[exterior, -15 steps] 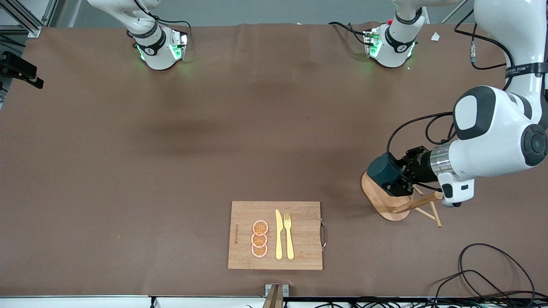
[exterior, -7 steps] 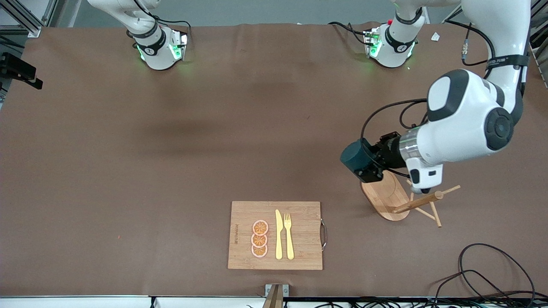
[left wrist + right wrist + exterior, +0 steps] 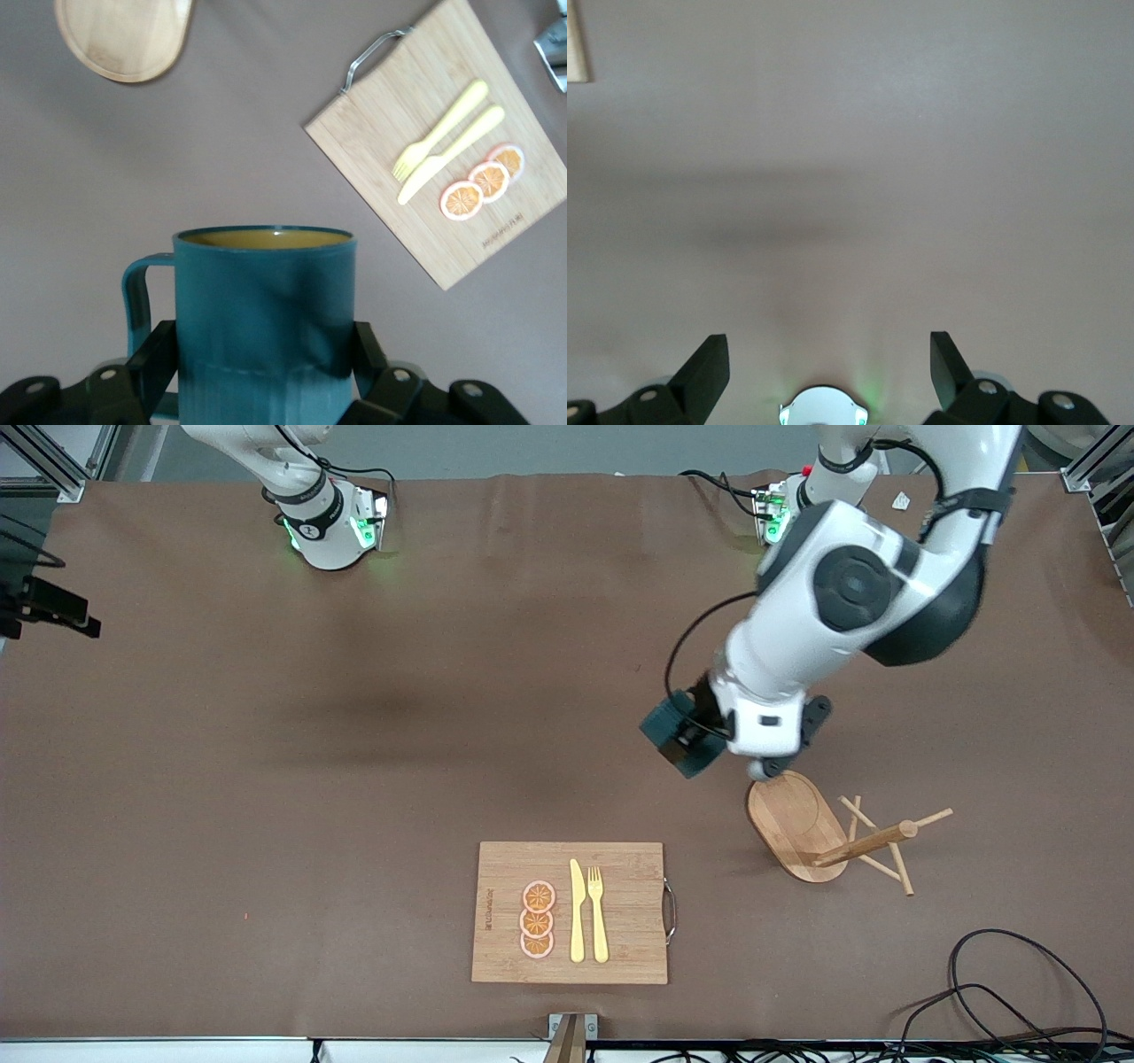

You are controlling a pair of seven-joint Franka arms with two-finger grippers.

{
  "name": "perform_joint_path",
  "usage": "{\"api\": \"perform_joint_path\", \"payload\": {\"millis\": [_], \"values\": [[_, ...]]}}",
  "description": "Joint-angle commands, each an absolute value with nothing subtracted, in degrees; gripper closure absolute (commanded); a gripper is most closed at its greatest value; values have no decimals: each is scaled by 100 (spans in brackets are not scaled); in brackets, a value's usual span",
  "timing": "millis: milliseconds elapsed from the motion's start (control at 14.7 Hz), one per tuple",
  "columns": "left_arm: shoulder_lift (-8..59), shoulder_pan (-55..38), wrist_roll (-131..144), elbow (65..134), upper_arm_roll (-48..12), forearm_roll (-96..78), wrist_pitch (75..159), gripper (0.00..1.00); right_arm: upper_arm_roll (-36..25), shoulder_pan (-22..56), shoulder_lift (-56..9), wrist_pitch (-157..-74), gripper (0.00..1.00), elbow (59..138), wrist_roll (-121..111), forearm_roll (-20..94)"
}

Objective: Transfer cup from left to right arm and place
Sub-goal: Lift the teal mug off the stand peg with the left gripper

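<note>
While your left pincer point(image 3: 257, 390) grips the cup point(image 3: 263, 310) above the tabletop point(image 3: 354, 735), bring the waiting, open right pincer point(image 3: 828, 372) to meet it.

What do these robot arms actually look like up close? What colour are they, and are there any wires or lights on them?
Both arms are glossy white with rounded segments and dark grey to black caps at the joints. The left arm has black cables looping along it, a black band with small lettering, and a silver ring at the wrist. The bases glow green. The left gripper and right gripper are matt black, with angular jaws and small screws.
</note>
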State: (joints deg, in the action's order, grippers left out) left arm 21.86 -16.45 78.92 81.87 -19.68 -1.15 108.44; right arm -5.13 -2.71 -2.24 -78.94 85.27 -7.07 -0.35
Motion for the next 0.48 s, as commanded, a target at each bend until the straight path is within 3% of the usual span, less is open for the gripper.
{"api": "perform_joint_path", "payload": {"millis": [0, 204, 407], "values": [[2153, -2318, 8479, 8183, -1934, 604, 11231, 37, -448, -509, -649, -8094, 0, 8525, -712, -70], [2224, -3039, 9122, 8209, -1934, 1623, 11408, 37, -448, -580, -834, -8208, 0, 8525, -729, -105], [2320, -3681, 9403, 8244, -1934, 2406, 11408, 37, -448, -580, -1045, -8822, 0, 8534, -729, -289]]}}
